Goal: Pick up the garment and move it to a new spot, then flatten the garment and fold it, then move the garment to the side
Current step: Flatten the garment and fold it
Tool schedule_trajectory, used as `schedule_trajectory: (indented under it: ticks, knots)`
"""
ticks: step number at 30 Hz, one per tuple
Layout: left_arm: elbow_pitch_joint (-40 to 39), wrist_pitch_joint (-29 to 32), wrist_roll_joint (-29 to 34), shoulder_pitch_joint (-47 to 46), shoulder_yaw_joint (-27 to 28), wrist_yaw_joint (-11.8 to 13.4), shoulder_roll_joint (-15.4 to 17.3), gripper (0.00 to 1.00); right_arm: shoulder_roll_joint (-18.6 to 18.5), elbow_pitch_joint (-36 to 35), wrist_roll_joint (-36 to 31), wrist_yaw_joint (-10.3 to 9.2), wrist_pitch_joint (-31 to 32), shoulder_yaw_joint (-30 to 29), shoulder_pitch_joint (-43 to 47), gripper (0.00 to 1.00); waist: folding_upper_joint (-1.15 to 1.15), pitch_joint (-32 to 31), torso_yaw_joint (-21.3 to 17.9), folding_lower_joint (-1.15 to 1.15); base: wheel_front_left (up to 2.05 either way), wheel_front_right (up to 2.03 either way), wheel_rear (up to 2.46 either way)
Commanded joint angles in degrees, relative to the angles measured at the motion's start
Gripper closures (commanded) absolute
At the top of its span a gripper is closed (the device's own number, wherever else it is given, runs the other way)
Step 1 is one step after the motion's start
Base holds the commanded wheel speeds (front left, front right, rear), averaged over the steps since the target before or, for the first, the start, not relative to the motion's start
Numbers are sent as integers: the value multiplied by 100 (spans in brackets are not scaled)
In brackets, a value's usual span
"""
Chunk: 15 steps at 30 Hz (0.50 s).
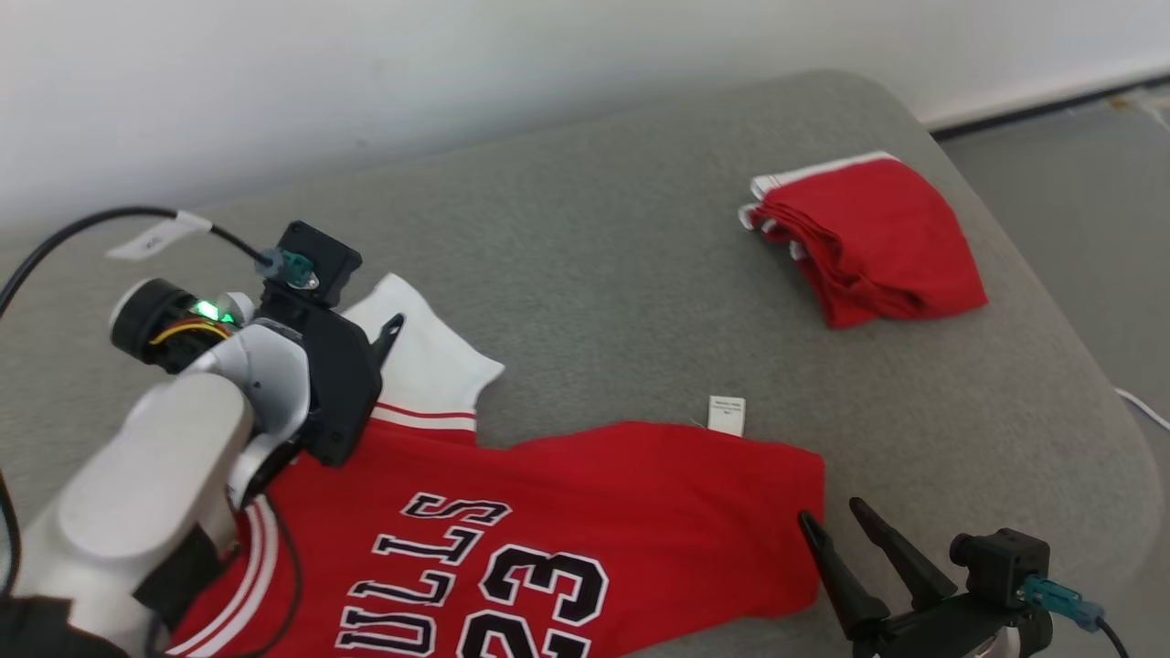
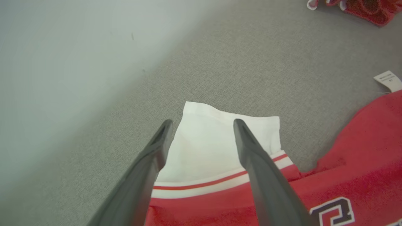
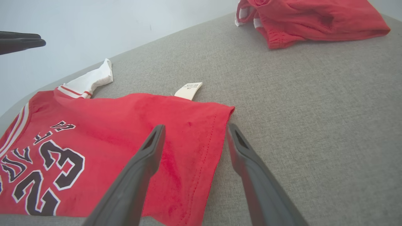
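Looking down on the grey upholstered surface, I have the red jersey lying flat between my two grippers, printed side up. Its black, white-edged print shows "LLS" at the end of a word and the number "23". The start of the word is cut off by the picture's edge.

A folded red garment with white trim lies well beyond the right gripper, apart from the jersey.

My left forearm comes in from the lower left with the wrist bent over the jersey's shoulder. The left gripper hangs over the white sleeve with its fingers spread wide to either side of it, gripping nothing. I cannot tell whether the tips touch the cloth.

The right gripper sits low at the jersey's hem corner, fingers wide apart and empty. In its wrist view the stitched hem runs up between them.

A small white label sticks out of the jersey's far edge, ahead of the right gripper and slightly left. Its print is too small to read.
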Motion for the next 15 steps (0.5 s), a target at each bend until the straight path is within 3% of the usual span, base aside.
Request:
schedule_trajectory:
  ticks: [1,4,9,15]
  knots:
    - [55,122,-123,-148,-156,16,105,0,59,-18,-54,-11,-6,-22,-2,0,-1,543,-546,-1,0,0,0]
    - [187,437,-368,-591,-768,15,480,0,156,-33,-98,-11,-6,-26,-47,0,-1,704,-747,-1,0,0,0]
    - [522,447,-444,-1175,-1442,15,844,0,283,-82,-98,-11,-6,-4,-112,0,-1,902,-1017,-1,0,0,0]
    - [1285,552,-648,-1646,-1728,14,836,0,438,-107,-90,-11,-6,23,-232,0,-1,1176,-1292,-1,0,0,0]
